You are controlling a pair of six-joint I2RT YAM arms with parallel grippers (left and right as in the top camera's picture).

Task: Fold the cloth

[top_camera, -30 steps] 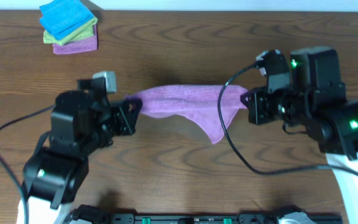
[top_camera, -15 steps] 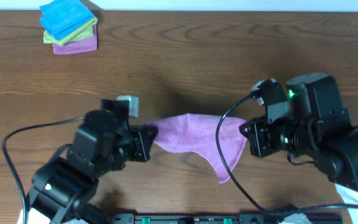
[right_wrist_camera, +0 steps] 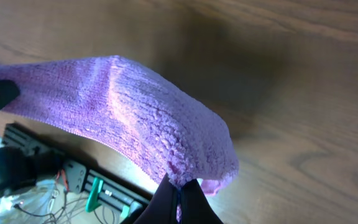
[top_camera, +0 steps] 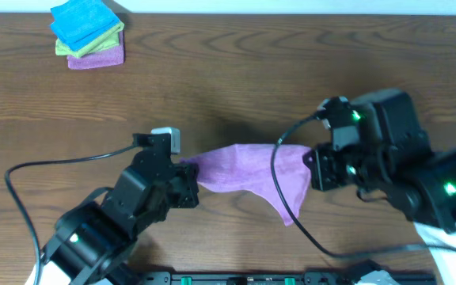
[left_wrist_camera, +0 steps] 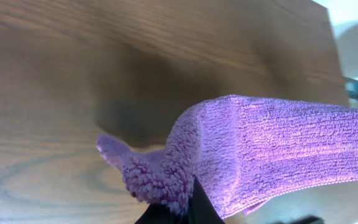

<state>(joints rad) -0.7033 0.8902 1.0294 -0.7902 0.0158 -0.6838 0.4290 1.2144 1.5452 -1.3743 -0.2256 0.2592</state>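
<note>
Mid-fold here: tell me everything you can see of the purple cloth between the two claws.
The cloth is lilac, with a fluffy, ribbed microfibre pile. It is lifted above the table, casting a shadow on the wood, and spans between the left claw and the right claw, each shut on a bunched end. One loose corner droops toward the near edge; whether its tip touches the wood is unclear. No tag shows.

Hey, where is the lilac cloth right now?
In the overhead view the cloth is held up over the near middle of the table, stretched between the left gripper and the right gripper, each shut on one end.
</note>
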